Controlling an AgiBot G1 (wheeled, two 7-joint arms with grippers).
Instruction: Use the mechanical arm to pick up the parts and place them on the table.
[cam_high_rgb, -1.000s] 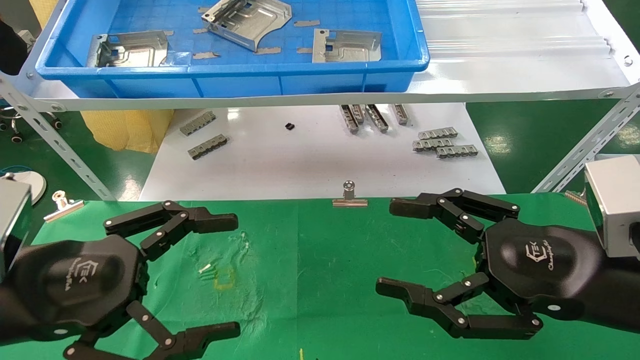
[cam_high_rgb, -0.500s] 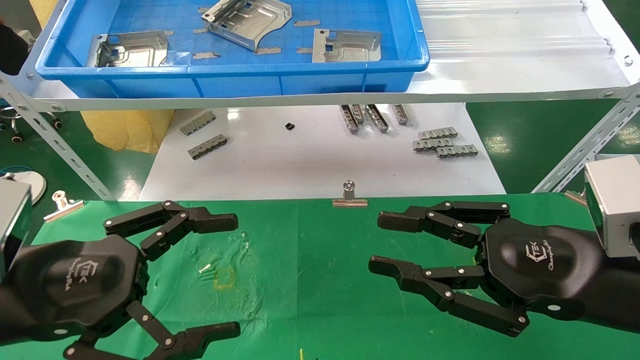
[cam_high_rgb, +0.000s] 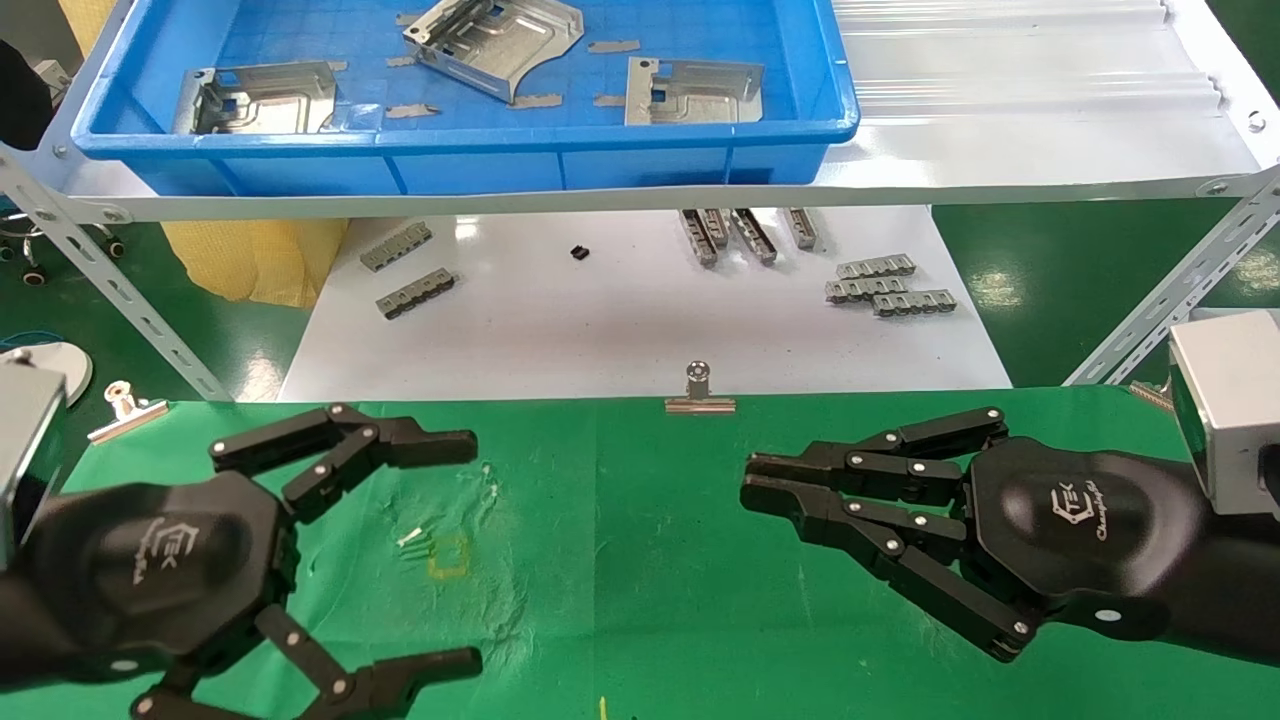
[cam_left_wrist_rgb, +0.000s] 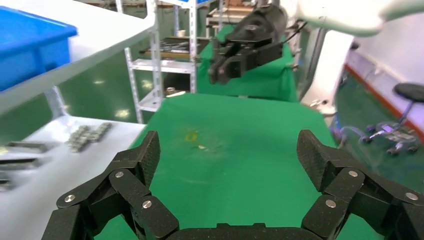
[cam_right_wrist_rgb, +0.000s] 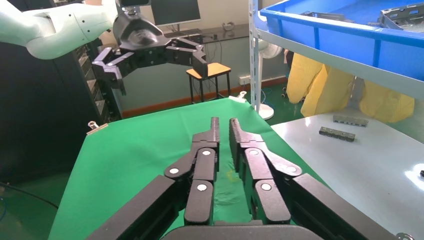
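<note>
The blue bin (cam_high_rgb: 470, 150) runs off the top edge of the head view, so its far wall is out of sight, and the top corner of the middle one of the 3 parts (cam_high_rgb: 495, 45) inside it is cut off there too. The left part (cam_high_rgb: 262, 98) sits partly behind the bin's near wall. Past the bin's near wall, 4 grey toothed strips (cam_high_rgb: 745, 232) are partly hidden under the white shelf (cam_high_rgb: 1000, 165). Below the bin, the left gripper (cam_high_rgb: 450, 550) loses its lower finger links at the bottom edge. In the left wrist view, the strips (cam_left_wrist_rgb: 87, 136) beside the bin (cam_left_wrist_rgb: 30, 45) are blurred beyond telling.
</note>
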